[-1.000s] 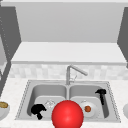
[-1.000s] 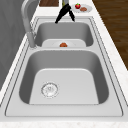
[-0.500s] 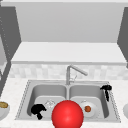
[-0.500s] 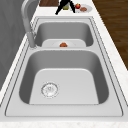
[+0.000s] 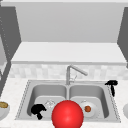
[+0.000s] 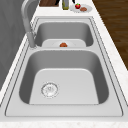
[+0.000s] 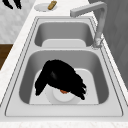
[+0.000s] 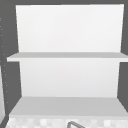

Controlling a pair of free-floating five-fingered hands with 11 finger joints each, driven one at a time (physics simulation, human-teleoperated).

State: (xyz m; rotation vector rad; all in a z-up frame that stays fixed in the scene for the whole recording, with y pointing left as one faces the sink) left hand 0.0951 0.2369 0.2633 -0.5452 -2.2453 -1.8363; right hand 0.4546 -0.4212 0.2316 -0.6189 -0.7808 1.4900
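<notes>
My right hand (image 5: pixel 111 84) hangs over the sink's right rim, fingers relaxed and pointing down, holding nothing. In the right side view this hand (image 7: pixel 60 75) looms large in front of the near basin. Under it a white plate (image 7: pixel 62 99) carries a small orange-brown piece (image 7: pixel 64 91). That plate (image 5: pixel 93 112) and the piece (image 5: pixel 87 108) lie in the right basin. My left hand (image 5: pixel 37 109) floats at the front of the left basin, empty; its fingers (image 7: pixel 12 3) point down at the far end. A red ball (image 5: pixel 67 115) sits low, before the sink's divider.
The faucet (image 5: pixel 68 72) stands behind the divider, spout swung right. A bowl (image 5: pixel 3 110) with brown food rests on the left counter. On the right counter are a plate (image 6: pixel 86 7) with a red fruit (image 6: pixel 78 5) and a bottle (image 6: pixel 65 3). White shelves (image 8: pixel 67 56) hang above.
My right hand has drifted right and away from the basin toward the sink's right rim, nearly leaving the top of the left side view. The left hand and red ball stayed still.
</notes>
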